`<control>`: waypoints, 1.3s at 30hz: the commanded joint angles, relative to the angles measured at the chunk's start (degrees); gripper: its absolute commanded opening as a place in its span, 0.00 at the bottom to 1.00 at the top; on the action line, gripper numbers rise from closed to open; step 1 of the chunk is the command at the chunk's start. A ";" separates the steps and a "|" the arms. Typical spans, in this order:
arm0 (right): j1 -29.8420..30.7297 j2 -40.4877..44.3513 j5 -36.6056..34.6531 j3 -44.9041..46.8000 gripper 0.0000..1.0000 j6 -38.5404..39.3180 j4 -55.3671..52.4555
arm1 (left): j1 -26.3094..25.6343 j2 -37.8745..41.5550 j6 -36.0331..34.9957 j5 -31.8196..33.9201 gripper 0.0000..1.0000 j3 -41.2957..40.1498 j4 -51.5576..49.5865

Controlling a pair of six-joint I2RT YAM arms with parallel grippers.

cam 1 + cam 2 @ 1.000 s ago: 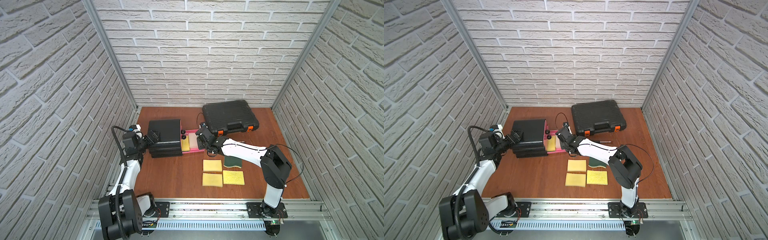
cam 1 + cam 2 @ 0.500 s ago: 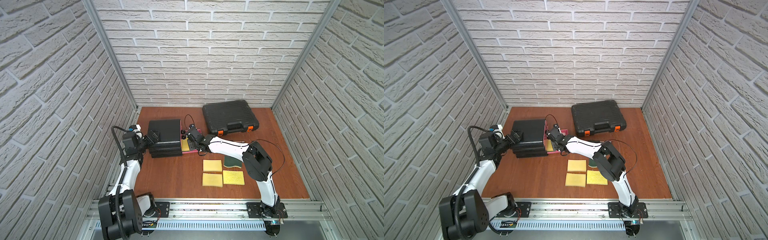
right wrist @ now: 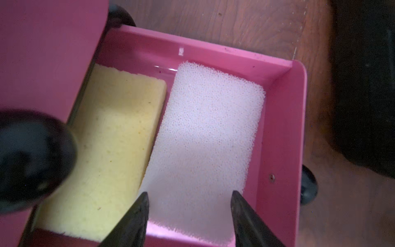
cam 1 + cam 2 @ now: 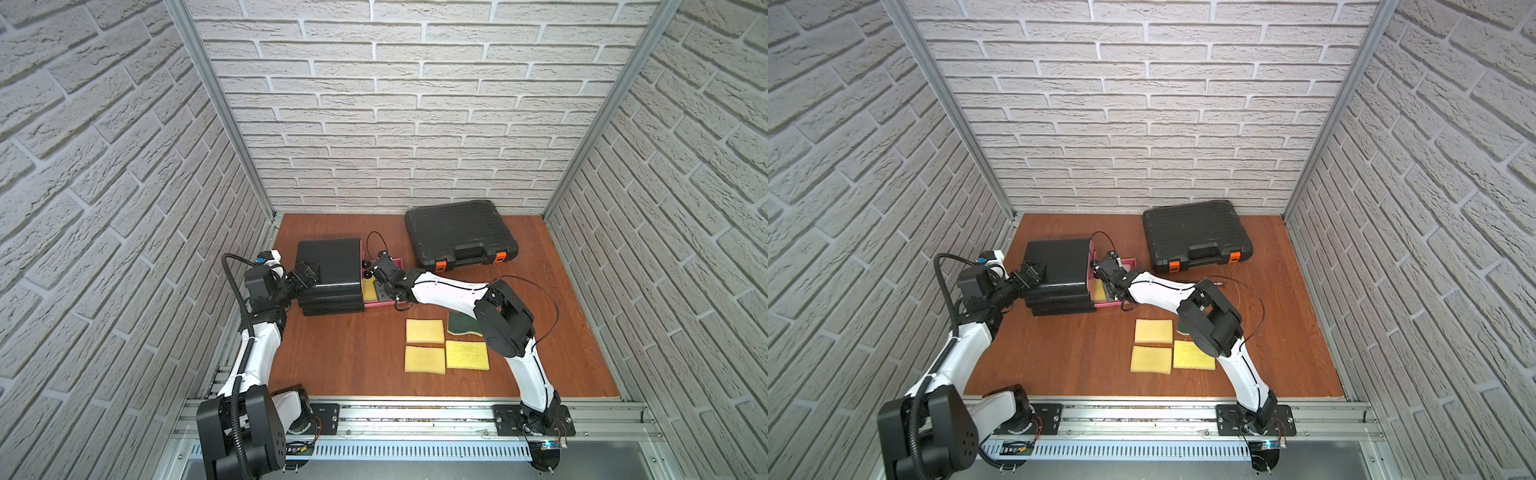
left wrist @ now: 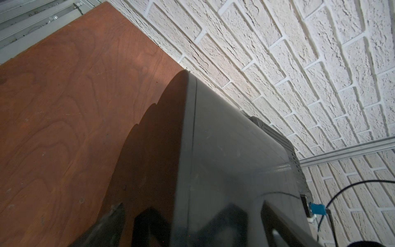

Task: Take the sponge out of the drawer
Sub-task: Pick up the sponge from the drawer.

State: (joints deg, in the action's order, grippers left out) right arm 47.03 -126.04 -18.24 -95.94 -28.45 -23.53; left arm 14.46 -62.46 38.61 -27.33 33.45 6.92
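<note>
**A:** Right claw (image 3: 189, 193) is over the open pink plastic drawer (image 3: 282, 128), its two black fingers parted, nothing pinched between them.

**B:** What's underneath?

**A:** A white, fine-pored rectangular foam sponge (image 3: 209, 132). It lies flat just beside the drawer's front wall, corners rounded, picking up a pink tint from the plastic. Both fingertips hang over one short end of it.

**B:** Alone in there?

**A:** No. A yellow, coarser rectangular sponge (image 3: 115, 145) lies along its long side, on the cabinet side. A blurred round black knob (image 3: 32, 158) partly hides it.

**B:** And where on the bench?

**A:** The drawer juts from a glossy black cabinet (image 4: 332, 266) near the left edge of the brown wooden bench (image 4: 353, 353), towards the far side. Left claw (image 4: 306, 272) sits at the cabinet's end away from the drawer, jaws spread wide.

**B:** Anything lying loose?

**A:** Three loose yellow sponges (image 4: 424, 360) and a dark green pad (image 4: 461, 324), mid-bench beneath the right arm. A black plastic tool case (image 4: 459, 237) sits by the far edge.
</note>
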 commanded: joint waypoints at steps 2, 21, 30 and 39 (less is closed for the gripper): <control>-0.23 -2.54 0.42 -1.23 0.68 -0.70 -1.27 | 0.31 1.08 -0.06 0.44 0.98 -0.80 0.48; -0.62 -3.62 2.85 -0.02 0.11 -1.70 0.90 | 0.31 3.61 0.01 0.93 0.98 -1.63 -0.24; -0.82 3.18 3.98 7.15 0.03 -0.32 8.54 | 0.31 7.16 0.49 0.86 0.98 -2.93 0.16; -0.78 11.40 2.51 14.46 0.03 0.65 12.48 | 0.31 8.27 0.67 0.90 0.98 -3.48 0.67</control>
State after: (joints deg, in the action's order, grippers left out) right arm 46.33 -118.74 -15.16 -82.83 -28.71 -13.41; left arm 14.48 -54.74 38.92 -26.57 30.68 5.76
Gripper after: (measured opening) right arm 0.046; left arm 0.982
